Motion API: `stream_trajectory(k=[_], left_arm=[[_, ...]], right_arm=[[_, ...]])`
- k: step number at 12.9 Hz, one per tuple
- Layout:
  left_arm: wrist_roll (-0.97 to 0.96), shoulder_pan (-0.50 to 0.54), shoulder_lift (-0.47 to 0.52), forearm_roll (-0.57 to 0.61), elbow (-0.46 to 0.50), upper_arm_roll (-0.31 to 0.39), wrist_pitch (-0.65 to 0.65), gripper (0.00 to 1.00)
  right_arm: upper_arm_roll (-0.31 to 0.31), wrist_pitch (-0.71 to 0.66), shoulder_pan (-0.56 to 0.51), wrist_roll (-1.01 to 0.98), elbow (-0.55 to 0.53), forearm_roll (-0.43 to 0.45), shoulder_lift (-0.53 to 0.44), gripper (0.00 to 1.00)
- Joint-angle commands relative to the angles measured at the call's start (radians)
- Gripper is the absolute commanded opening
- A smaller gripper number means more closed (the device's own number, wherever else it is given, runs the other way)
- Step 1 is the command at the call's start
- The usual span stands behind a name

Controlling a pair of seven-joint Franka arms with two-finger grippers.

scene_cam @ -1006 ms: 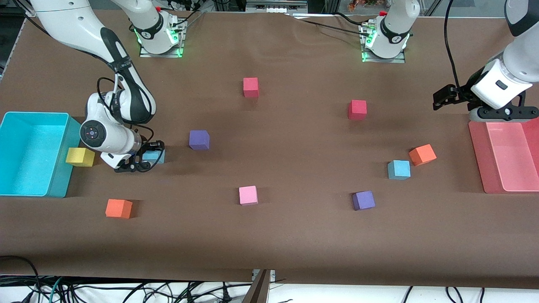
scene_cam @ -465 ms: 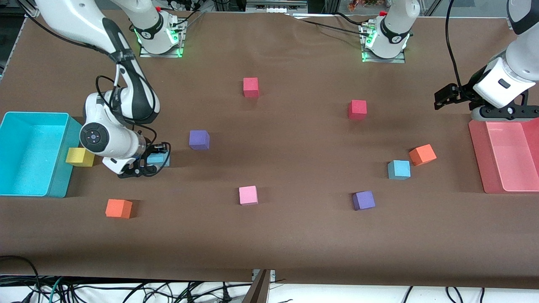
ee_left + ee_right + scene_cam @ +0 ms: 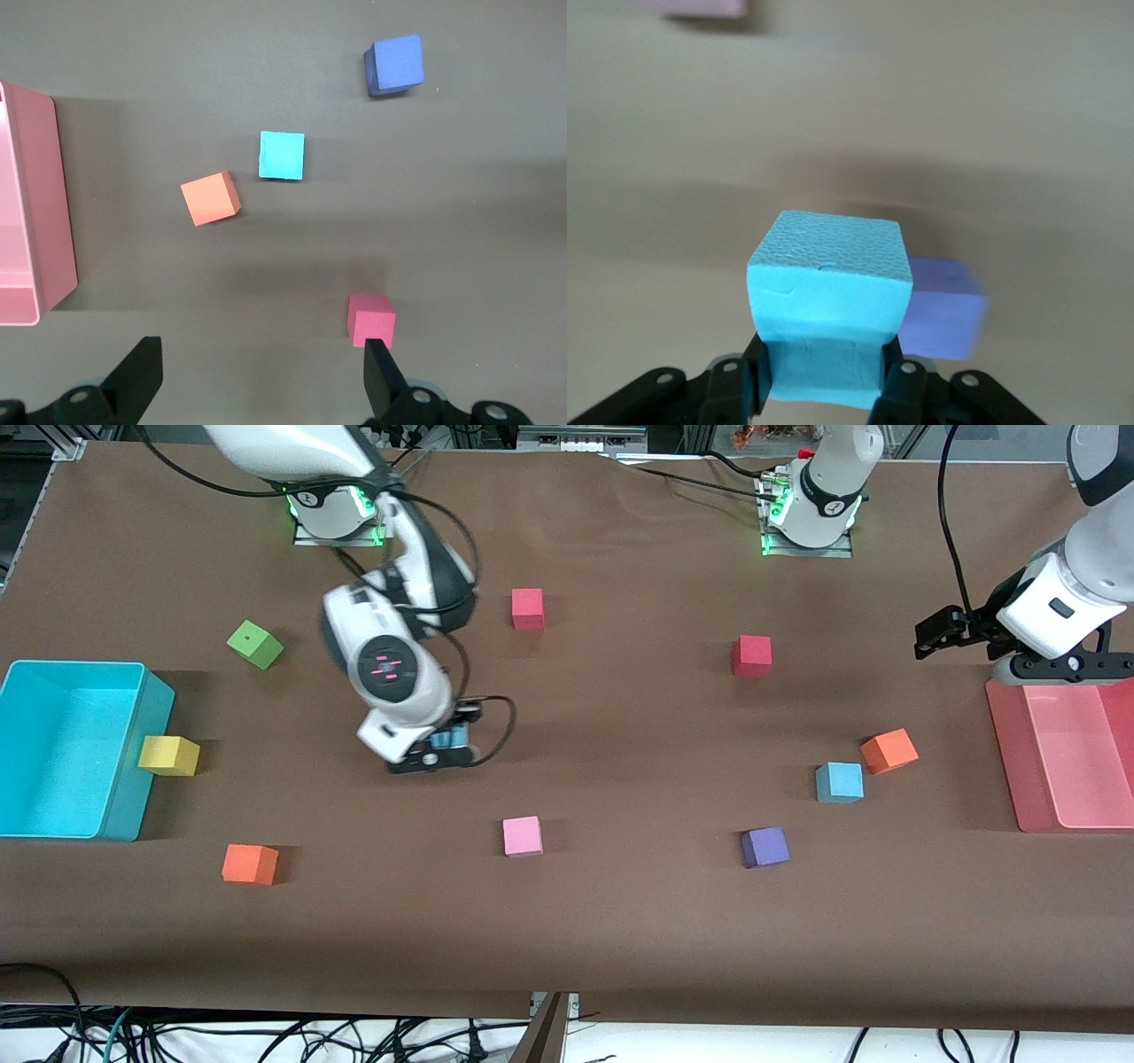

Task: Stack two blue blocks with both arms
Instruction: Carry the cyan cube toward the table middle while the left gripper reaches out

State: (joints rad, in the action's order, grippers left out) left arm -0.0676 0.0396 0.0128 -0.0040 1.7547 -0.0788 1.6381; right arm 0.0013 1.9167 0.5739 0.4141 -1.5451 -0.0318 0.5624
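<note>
Front view: right gripper point(image 3: 443, 749) is up in the air over the table's middle stretch toward the right arm's end, clamped on a blue block point(image 3: 452, 738); only a sliver of cyan shows between the black fingers. The second blue block point(image 3: 839, 782) sits on the table toward the left arm's end, just beside an orange block point(image 3: 889, 750), with a purple block point(image 3: 765, 847) nearer the camera. The left gripper point(image 3: 930, 634) hangs near the pink tray point(image 3: 1005, 762), waiting. Other cubes scattered: green point(image 3: 255, 644), yellow point(image 3: 168, 755) against the cyan bin point(image 3: 133, 779), pink point(image 3: 522, 836), two red ones.

Left wrist view: the left gripper's fingers point(image 3: 142, 376) stand wide apart, nothing between them. Resting blue block point(image 3: 282, 155) lies well clear of them, flat on the table, apart from the orange block point(image 3: 210, 198) and the purple block point(image 3: 395, 65). Red block point(image 3: 370, 320) sits near one fingertip.

Right wrist view: held blue block point(image 3: 828, 305) fills the centre, pinched low on two opposing side faces by the right gripper point(image 3: 824, 376); upper half sticks out free. Pebbled foam surface, so likely light, soft, grippy; a hard squeeze would probably dent it. Flat side faces look like the place to hold. A purple block point(image 3: 948, 305) shows blurred below it.
</note>
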Motion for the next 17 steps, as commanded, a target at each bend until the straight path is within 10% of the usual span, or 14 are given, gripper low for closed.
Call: stream_trajectory(k=[1, 12, 13, 14, 17], left_arm=[[-0.003, 0.011, -0.025, -0.001, 0.002, 0.002, 0.029, 1.0], [0.012, 0.022, -0.145, 0.016, 0.076, 0.011, 0.265, 1.0], [0.011, 0.022, -0.145, 0.016, 0.113, 0.011, 0.322, 1.0], [0.012, 0.022, -0.154, 0.016, 0.135, 0.011, 0.365, 1.0], [0.053, 0.023, -0.215, 0.016, 0.158, 0.01, 0.492, 1.0]], right_arm=[[-0.011, -0.036, 0.09, 0.107, 0.152, -0.013, 0.134, 0.0], [0.019, 0.074, 0.215, 0.226, 0.306, -0.143, 0.316, 0.04], [0.019, 0.076, 0.215, 0.226, 0.306, -0.142, 0.318, 0.29], [0.017, 0.079, 0.216, 0.23, 0.306, -0.132, 0.318, 0.77], [0.017, 0.107, 0.218, 0.221, 0.306, -0.132, 0.317, 1.0]])
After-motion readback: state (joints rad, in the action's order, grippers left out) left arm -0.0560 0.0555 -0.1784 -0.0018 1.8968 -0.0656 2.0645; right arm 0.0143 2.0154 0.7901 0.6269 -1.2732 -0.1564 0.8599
